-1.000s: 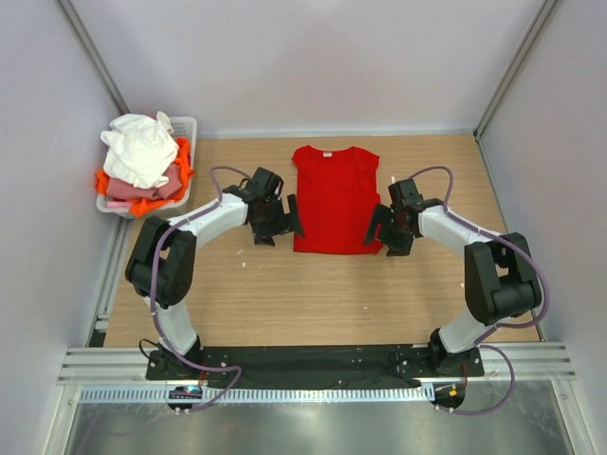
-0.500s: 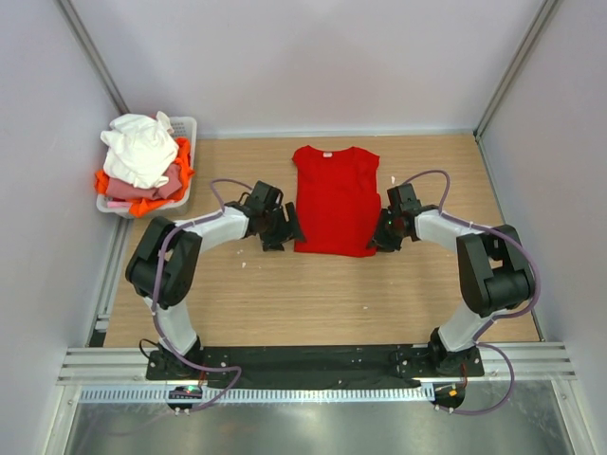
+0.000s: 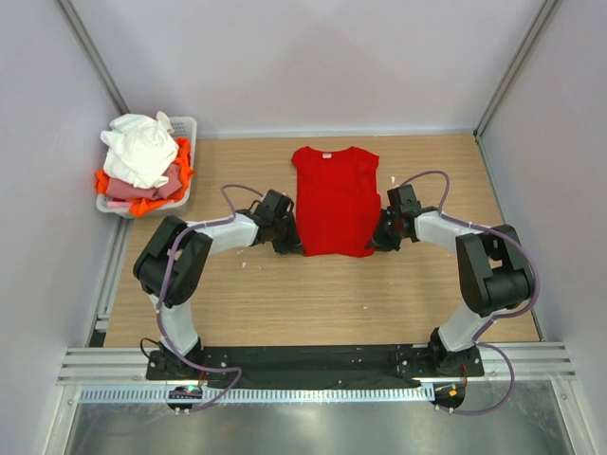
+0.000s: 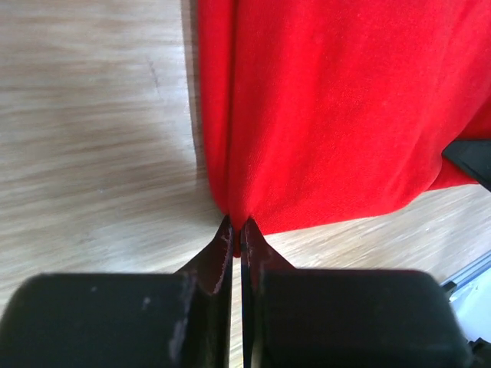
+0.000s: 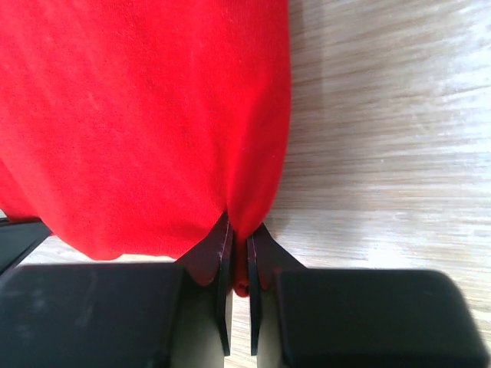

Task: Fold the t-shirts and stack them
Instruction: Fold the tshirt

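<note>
A bright red t-shirt [image 3: 334,197] lies flat on the wooden table, collar toward the far wall, sleeves folded in. My left gripper [image 3: 296,245] is shut on the shirt's near left corner; in the left wrist view the red t-shirt [image 4: 337,107] is pinched between the gripper [image 4: 237,225] tips. My right gripper [image 3: 375,243] is shut on the near right corner; the right wrist view shows a fold of the red t-shirt [image 5: 146,115] caught in the gripper [image 5: 238,230]. More t-shirts [image 3: 142,150], white, pink and orange, are heaped in the basket.
A white slotted basket [image 3: 185,128] stands at the far left corner of the table [image 3: 313,303]. Grey walls close in three sides. Both arms reach inward from the near edge, their purple cables looping above the wood.
Both grippers went down to the red shirt's near corners and shut on the cloth; a second ago they stood open above its side edges.
</note>
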Available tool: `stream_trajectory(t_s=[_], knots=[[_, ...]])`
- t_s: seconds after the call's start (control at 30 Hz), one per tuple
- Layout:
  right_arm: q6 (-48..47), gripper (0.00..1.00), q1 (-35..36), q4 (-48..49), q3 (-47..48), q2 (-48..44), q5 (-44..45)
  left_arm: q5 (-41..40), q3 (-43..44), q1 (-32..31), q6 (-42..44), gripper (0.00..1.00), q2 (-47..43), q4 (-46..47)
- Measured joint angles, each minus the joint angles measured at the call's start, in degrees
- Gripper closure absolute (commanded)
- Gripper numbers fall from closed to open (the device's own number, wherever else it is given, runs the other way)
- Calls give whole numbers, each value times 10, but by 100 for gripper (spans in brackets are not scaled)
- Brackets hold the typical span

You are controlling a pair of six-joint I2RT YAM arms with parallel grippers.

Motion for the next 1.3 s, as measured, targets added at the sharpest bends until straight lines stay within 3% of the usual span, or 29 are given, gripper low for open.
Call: stream_trajectory(t_s=[0.17,0.37,0.6,0.7,0.93,1.17,1.3], knots=[[1,99,0,-23,-47,-58,5,-3,-43,-7,-11,100,-46,-20],[19,99,31,-102,-118,-233,4,-22,-93,-63,-33,100,-185,-93],[46,99,51,-195,-104,-363,15,-73,-89,-111,-57,100,-328,-180],[46,99,52,-224,-44,-342,31,-107,-44,-109,-52,100,-325,-221],[19,99,52,-234,115,-214,81,-136,102,-68,-15,100,-224,-273],[-8,99,38,-244,227,-97,98,-126,197,-16,13,100,-134,-299],[-18,99,17,-247,330,14,97,-103,295,23,30,100,-56,-312]])
